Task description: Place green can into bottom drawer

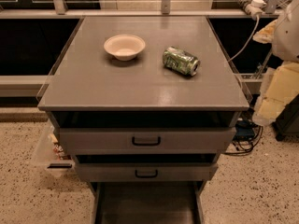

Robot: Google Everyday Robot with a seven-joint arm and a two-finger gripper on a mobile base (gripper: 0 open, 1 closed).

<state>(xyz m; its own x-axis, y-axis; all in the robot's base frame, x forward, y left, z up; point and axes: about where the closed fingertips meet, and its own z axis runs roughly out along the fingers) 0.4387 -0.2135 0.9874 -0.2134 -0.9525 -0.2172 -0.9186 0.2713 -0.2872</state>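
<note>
The green can [181, 61] lies on its side on the grey cabinet top [140, 85], right of centre, with its silver end facing right. The bottom drawer [145, 204] is pulled out at the lower edge of the view, a dark shallow tray that looks empty. My gripper [273, 99] shows as pale yellow parts at the right edge. It hangs beside the cabinet's right side, well apart from the can and higher than the top surface. It holds nothing that I can see.
A beige bowl [124, 46] stands left of the can. Two upper drawers with black handles [145, 141] [146, 173] are slightly pulled out. A clear plastic bin [52, 153] hangs on the cabinet's left side. Cables [243, 141] lie on the speckled floor at right.
</note>
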